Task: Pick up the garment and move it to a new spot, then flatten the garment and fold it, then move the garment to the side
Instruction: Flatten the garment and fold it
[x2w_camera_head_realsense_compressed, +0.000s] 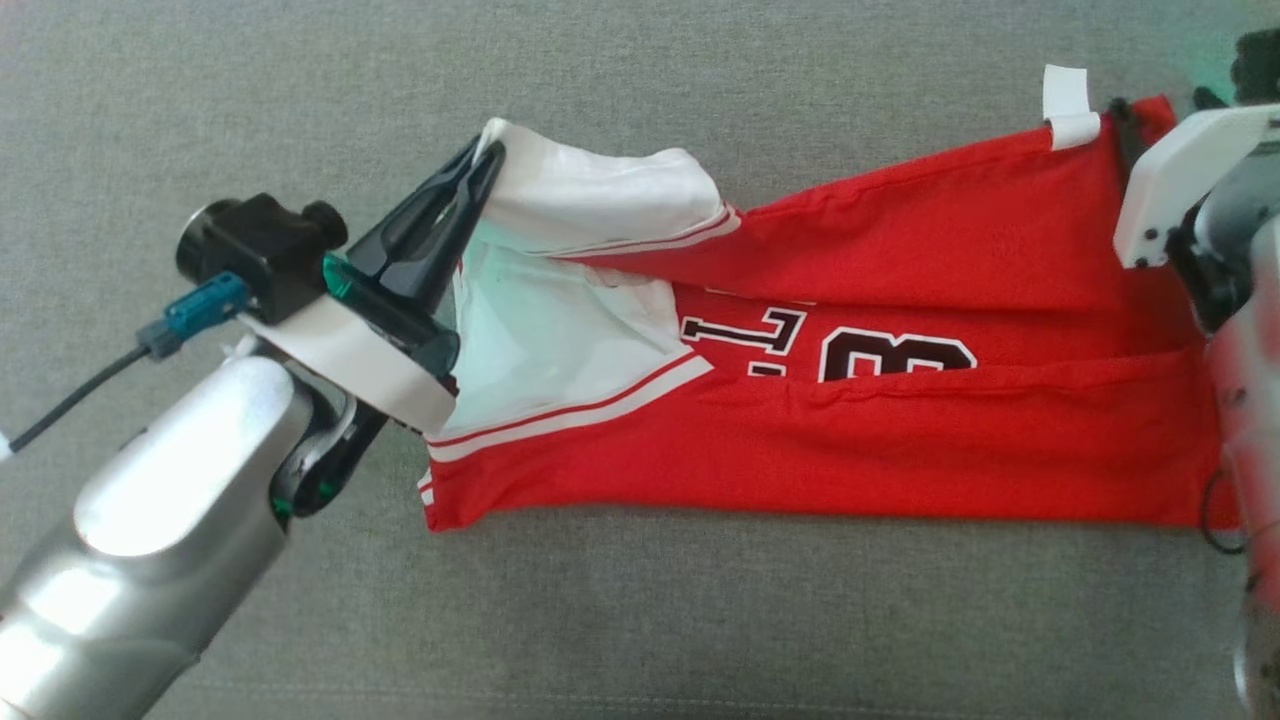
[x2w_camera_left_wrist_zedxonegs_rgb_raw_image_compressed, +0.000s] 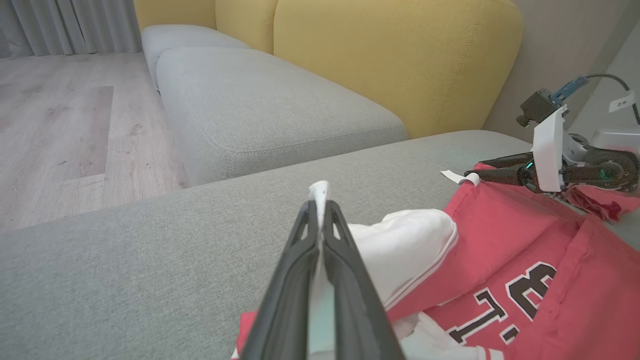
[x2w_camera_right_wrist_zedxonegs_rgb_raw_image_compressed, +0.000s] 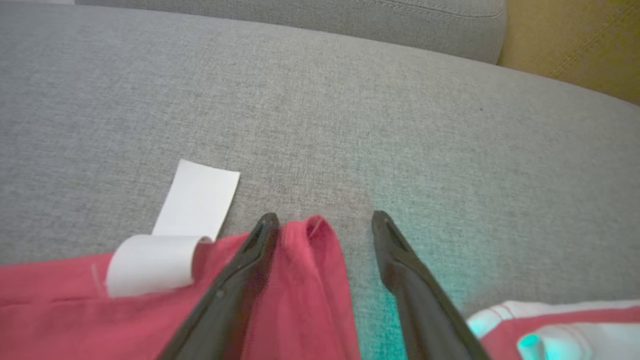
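Head view: my left gripper is clamped on the white sleeve of the red garment, which lies stretched and partly folded on the grey cushion. Left wrist view: my fingers pinch white cloth flat between them. Right wrist view: my right gripper stands spread wide, a red corner lying loose between its fingers. I judge folding half-done; moving it aside remains.

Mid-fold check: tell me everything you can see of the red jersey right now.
The red jersey is soft-looking fabric with white sleeves trimmed in red stripes, black white-edged lettering and a white tag at one corner. It lies stretched across the grey sofa cushion, partly folded lengthwise. The left gripper is shut on a lifted white sleeve; the right gripper stands open with the opposite red corner between its fingers.
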